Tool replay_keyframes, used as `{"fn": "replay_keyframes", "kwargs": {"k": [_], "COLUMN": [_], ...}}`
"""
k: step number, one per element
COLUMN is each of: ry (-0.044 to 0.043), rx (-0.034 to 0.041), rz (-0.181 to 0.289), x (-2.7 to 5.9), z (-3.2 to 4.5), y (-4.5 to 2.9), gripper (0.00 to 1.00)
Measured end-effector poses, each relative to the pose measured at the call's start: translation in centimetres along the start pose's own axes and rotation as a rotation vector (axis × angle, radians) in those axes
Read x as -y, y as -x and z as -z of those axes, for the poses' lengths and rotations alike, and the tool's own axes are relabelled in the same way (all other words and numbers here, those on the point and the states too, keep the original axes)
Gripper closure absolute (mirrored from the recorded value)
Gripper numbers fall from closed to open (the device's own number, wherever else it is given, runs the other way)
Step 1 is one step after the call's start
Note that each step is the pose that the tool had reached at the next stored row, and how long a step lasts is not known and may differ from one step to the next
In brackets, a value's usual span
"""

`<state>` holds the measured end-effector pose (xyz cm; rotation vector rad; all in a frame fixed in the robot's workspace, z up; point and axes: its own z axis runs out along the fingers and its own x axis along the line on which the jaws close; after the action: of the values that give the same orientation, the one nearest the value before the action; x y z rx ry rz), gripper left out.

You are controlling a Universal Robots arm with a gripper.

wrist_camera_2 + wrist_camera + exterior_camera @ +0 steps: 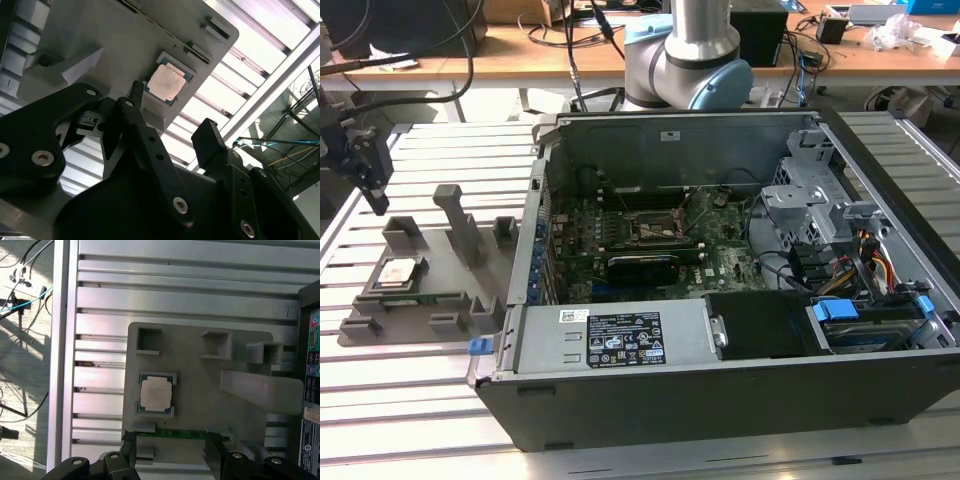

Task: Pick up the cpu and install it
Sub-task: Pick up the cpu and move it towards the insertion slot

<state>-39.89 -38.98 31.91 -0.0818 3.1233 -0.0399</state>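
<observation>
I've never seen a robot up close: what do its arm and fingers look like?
The arm is a silvery round tube with pale blue-grey joint caps. The gripper is black, its two fingers flat angular bars studded with silver screws.

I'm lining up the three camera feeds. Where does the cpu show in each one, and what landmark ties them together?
Exterior view: the cpu lies on the grey fixture, at the exterior view's left of the computer case.
Second wrist view: the cpu sits in the grey fixture's square recess, seen at a slant.
First wrist view: the cpu sits in that recess, seen from above.
Shared landmark: the grey fixture.
</observation>
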Motion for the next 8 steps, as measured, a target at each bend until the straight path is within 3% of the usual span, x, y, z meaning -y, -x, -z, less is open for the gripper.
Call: {"fn": "replay_keyframes", "kwargs": {"k": [8], "ry": [0.0000], "rx": [0.0000], "rz": [0.000], "x": [-0.02], "z": [-0.80], "y": [-0.01], "gripper": [0.34]}}
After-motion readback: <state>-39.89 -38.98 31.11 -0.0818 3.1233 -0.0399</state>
